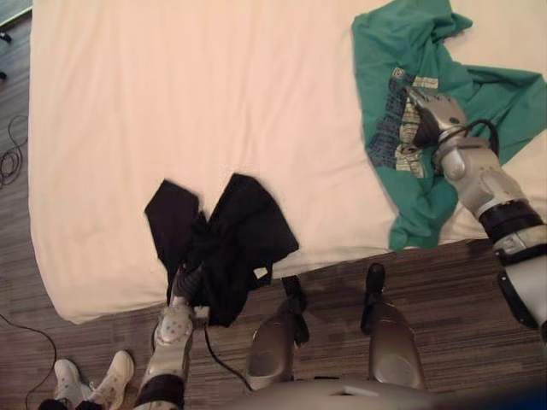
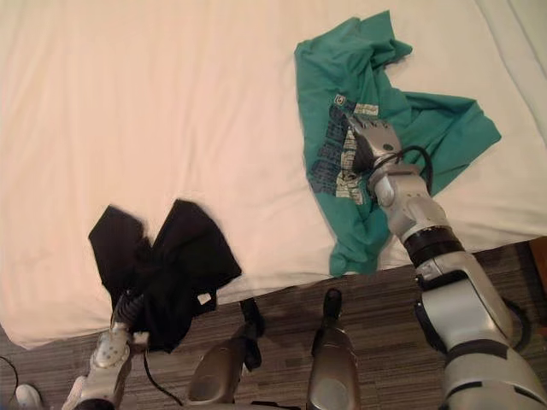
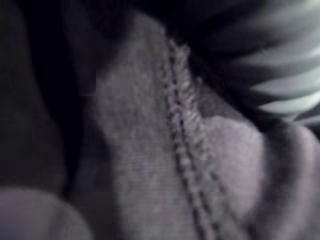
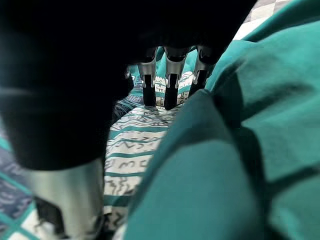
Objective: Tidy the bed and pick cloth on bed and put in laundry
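Note:
A black cloth point(image 1: 231, 231) lies bunched at the bed's near edge and partly hangs over it. My left hand point(image 1: 175, 323) is just below that edge, shut on the hanging part; up close its fingers point(image 3: 285, 85) curl beside the cloth's seam point(image 3: 185, 145). A green T-shirt point(image 1: 402, 51) with a printed front is spread crumpled at the bed's far right. My right hand point(image 1: 436, 111) rests on its print. Its straight fingers point(image 4: 170, 80) touch the print with their dark tips, and a green fold point(image 4: 225, 165) rises beside the thumb point(image 4: 65, 195).
The bed point(image 1: 171, 102) has a cream sheet, smooth across its left and middle. Dark floor point(image 1: 444, 273) runs along the near edge and the left side. A person's white shoes point(image 1: 94, 380) stand at the lower left, close to my left arm.

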Robot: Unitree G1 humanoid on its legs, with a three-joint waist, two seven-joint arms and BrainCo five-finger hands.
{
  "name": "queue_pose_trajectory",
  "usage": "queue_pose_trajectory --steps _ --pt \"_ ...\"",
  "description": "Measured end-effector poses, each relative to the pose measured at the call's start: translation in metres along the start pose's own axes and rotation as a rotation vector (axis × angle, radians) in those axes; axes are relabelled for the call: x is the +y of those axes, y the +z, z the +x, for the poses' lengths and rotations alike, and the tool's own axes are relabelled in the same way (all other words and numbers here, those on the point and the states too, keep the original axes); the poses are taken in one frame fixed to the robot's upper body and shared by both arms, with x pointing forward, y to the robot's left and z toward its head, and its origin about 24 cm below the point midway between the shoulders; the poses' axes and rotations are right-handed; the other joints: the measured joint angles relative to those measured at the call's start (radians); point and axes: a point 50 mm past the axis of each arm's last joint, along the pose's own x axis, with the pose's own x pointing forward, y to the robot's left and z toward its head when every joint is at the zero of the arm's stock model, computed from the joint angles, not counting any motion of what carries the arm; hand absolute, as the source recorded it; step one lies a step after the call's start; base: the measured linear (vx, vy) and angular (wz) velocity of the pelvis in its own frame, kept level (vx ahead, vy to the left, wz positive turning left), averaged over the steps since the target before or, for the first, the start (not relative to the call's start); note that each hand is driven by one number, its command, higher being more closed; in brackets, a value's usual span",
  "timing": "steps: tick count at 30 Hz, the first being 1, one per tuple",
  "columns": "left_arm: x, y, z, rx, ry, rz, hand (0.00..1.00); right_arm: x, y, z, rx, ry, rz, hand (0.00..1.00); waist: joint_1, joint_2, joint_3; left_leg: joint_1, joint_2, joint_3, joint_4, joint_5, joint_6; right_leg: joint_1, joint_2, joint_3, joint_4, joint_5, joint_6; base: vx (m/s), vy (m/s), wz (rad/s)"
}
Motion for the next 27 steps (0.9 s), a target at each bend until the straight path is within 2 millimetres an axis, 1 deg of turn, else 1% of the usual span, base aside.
queue_pose_trajectory --steps 1,2,3,4,5,6,9,11,12,13,14,15,16,17,18,19,20,21,22,23,24,25,26,27 --pt "-0.005 -0.013 -0.002 0.07 -0.018 0.006 1.0 0.001 0.002 0.001 -0.001 -0.002 0.006 1.0 -0.001 -0.004 0.003 0.0 0.001 0.008 0.0 0.0 0.0 -0.004 0.0 0.0 0.007 -0.004 -0.002 0.0 0.0 0.0" --pt "-0.015 -0.035 -0.009 0.201 -0.057 0.013 1.0 0.0 0.008 0.005 -0.008 -0.006 0.019 1.0 -0.007 -0.016 0.01 -0.002 0.002 0.013 0.0 0.0 0.0 -0.014 -0.001 0.0 0.02 -0.013 -0.003 -0.06 -0.008 0.02" --pt "-0.033 -0.057 -0.018 0.325 -0.12 0.014 1.0 0.0 0.012 0.006 -0.014 -0.016 0.033 1.0 -0.011 -0.04 0.023 -0.012 0.006 0.012 -0.001 0.0 0.0 -0.027 -0.002 -0.008 0.037 -0.021 -0.007 -0.07 -0.004 0.06" --pt "-0.037 -0.06 -0.02 0.346 -0.131 0.011 1.0 0.0 0.011 0.006 -0.01 -0.018 0.033 1.0 -0.011 -0.043 0.024 -0.015 0.006 0.012 -0.001 0.0 0.0 -0.028 -0.002 -0.012 0.038 -0.021 -0.007 -0.08 0.022 0.3" --pt "-0.036 -0.067 -0.023 0.388 -0.114 -0.012 1.0 0.0 0.004 0.006 0.024 -0.019 0.037 1.0 -0.008 -0.047 0.024 -0.025 0.011 0.01 -0.004 0.0 0.0 -0.03 -0.001 -0.03 0.044 -0.029 -0.01 -0.07 0.031 0.43" --pt "-0.035 -0.068 -0.024 0.394 -0.122 -0.001 1.0 -0.001 -0.004 0.006 0.076 -0.022 0.05 1.0 0.005 -0.048 0.024 -0.025 0.013 0.011 -0.004 0.0 0.0 -0.029 -0.006 -0.043 0.06 -0.049 -0.015 -0.08 0.024 0.45" --pt "-0.042 -0.067 -0.024 0.395 -0.127 -0.017 1.0 0.002 -0.014 0.003 0.142 -0.026 0.11 1.0 0.021 -0.053 0.022 -0.023 0.005 0.012 0.001 0.0 -0.001 -0.025 -0.025 -0.054 0.087 -0.064 -0.022 -0.08 0.037 0.23" --pt "-0.04 -0.067 -0.024 0.398 -0.118 -0.025 1.0 0.018 -0.017 -0.009 0.198 -0.04 0.273 1.0 0.028 -0.066 0.017 -0.016 -0.021 0.01 0.016 0.0 -0.001 -0.021 -0.055 -0.057 0.124 -0.082 -0.019 -0.06 0.096 0.19" --pt "-0.04 -0.067 -0.024 0.4 -0.116 -0.025 1.0 0.023 -0.016 -0.013 0.205 -0.044 0.311 1.0 0.028 -0.07 0.016 -0.015 -0.027 0.013 0.026 0.0 0.0 -0.016 -0.065 -0.059 0.134 -0.088 -0.018 -0.05 0.061 0.28" --pt "-0.04 -0.067 -0.023 0.405 -0.116 -0.023 1.0 0.037 -0.015 -0.024 0.235 -0.046 0.436 1.0 0.026 -0.077 0.015 -0.003 -0.041 0.018 0.037 0.014 0.004 0.004 -0.085 -0.065 0.145 -0.096 -0.022 -0.06 0.009 0.35" --pt "-0.039 -0.067 -0.023 0.409 -0.112 -0.019 1.0 0.051 -0.01 -0.033 0.264 -0.042 0.56 1.0 0.024 -0.088 0.008 0.019 -0.061 0.026 0.004 0.073 -0.004 0.031 -0.108 -0.081 0.135 -0.095 -0.028 -0.05 -0.009 0.4" --pt "-0.036 -0.067 -0.023 0.411 -0.102 -0.008 1.0 0.061 -0.007 -0.04 0.282 -0.029 0.625 1.0 0.017 -0.099 0.0 0.034 -0.073 0.038 -0.018 0.091 -0.002 0.045 -0.122 -0.094 0.121 -0.089 -0.032 0.0 -0.016 0.33" --pt "-0.033 -0.069 -0.024 0.424 -0.083 -0.017 1.0 0.078 -0.001 -0.051 0.315 -0.009 0.741 1.0 0.013 -0.104 -0.013 0.046 -0.053 0.103 0.057 0.01 0.041 0.079 -0.132 -0.126 0.096 -0.062 -0.018 0.08 0.03 0.23" --pt "-0.031 -0.073 -0.025 0.445 -0.059 -0.033 1.0 0.091 0.006 -0.062 0.34 0.002 0.842 1.0 0.005 -0.109 -0.035 0.047 -0.024 0.148 0.179 -0.106 0.039 0.094 -0.142 -0.146 0.094 -0.049 0.001 0.13 0.051 0.19" --pt "-0.03 -0.074 -0.026 0.455 -0.052 -0.037 1.0 0.097 0.009 -0.067 0.349 0.011 0.881 1.0 -0.001 -0.107 -0.047 0.051 -0.015 0.154 0.208 -0.139 0.031 0.104 -0.143 -0.159 0.085 -0.044 0.01 0.15 0.104 0.26" --pt "-0.032 -0.078 -0.029 0.477 -0.045 -0.044 1.0 0.106 0.012 -0.079 0.373 0.022 0.965 1.0 -0.011 -0.096 -0.062 0.072 -0.019 0.145 0.174 -0.149 0.013 0.135 -0.135 -0.171 0.061 -0.028 0.032 0.16 0.165 0.32" --pt "-0.032 -0.08 -0.03 0.484 -0.046 -0.025 1.0 0.117 0.016 -0.091 0.399 0.042 1.036 1.0 -0.019 -0.094 -0.088 0.103 -0.032 0.138 0.108 -0.149 0.013 0.157 -0.117 -0.178 0.019 -0.009 0.048 0.14 0.176 0.33" --pt "-0.031 -0.08 -0.03 0.485 -0.046 -0.013 1.0 0.123 0.019 -0.097 0.408 0.055 1.074 1.0 -0.021 -0.099 -0.097 0.114 -0.039 0.125 0.079 -0.148 0.014 0.172 -0.107 -0.187 -0.006 0.002 0.05 0.12 0.17 0.35" --pt "-0.028 -0.081 -0.03 0.489 -0.04 0.001 1.0 0.131 0.029 -0.105 0.415 0.079 1.146 1.0 -0.025 -0.118 -0.108 0.128 -0.048 0.114 0.05 -0.144 0.018 0.203 -0.098 -0.196 -0.052 0.021 0.058 0.08 0.112 0.26" --pt "-0.027 -0.082 -0.031 0.497 -0.037 0.004 1.0 0.135 0.038 -0.109 0.41 0.099 1.187 1.0 -0.024 -0.132 -0.116 0.137 -0.053 0.112 0.043 -0.142 0.014 0.222 -0.096 -0.201 -0.076 0.033 0.061 0.07 0.098 0.2" --pt "-0.026 -0.083 -0.031 0.504 -0.036 0.007 1.0 0.139 0.047 -0.113 0.4 0.12 1.24 1.0 -0.02 -0.14 -0.12 0.155 -0.059 0.111 0.031 -0.14 0.011 0.244 -0.095 -0.204 -0.093 0.039 0.063 0.06 0.056 0.12" --pt "-0.026 -0.084 -0.032 0.508 -0.041 0.029 1.0 0.141 0.062 -0.118 0.365 0.152 1.296 1.0 -0.021 -0.139 -0.124 0.179 -0.065 0.103 0.017 -0.14 0.011 0.273 -0.094 -0.21 -0.106 0.041 0.066 0.05 0.036 0.11" --pt "-0.026 -0.085 -0.033 0.512 -0.043 0.036 1.0 0.142 0.07 -0.121 0.342 0.171 1.319 1.0 -0.022 -0.137 -0.129 0.188 -0.067 0.097 0.011 -0.14 0.011 0.282 -0.094 -0.213 -0.109 0.041 0.066 0.06 0.019 0.17" --pt "-0.026 -0.089 -0.037 0.523 -0.046 0.042 1.0 0.146 0.089 -0.129 0.288 0.231 1.388 1.0 -0.023 -0.132 -0.15 0.205 -0.069 0.091 -0.015 -0.13 -0.002 0.294 -0.089 -0.216 -0.111 0.041 0.066 0.06 -0.004 0.1"
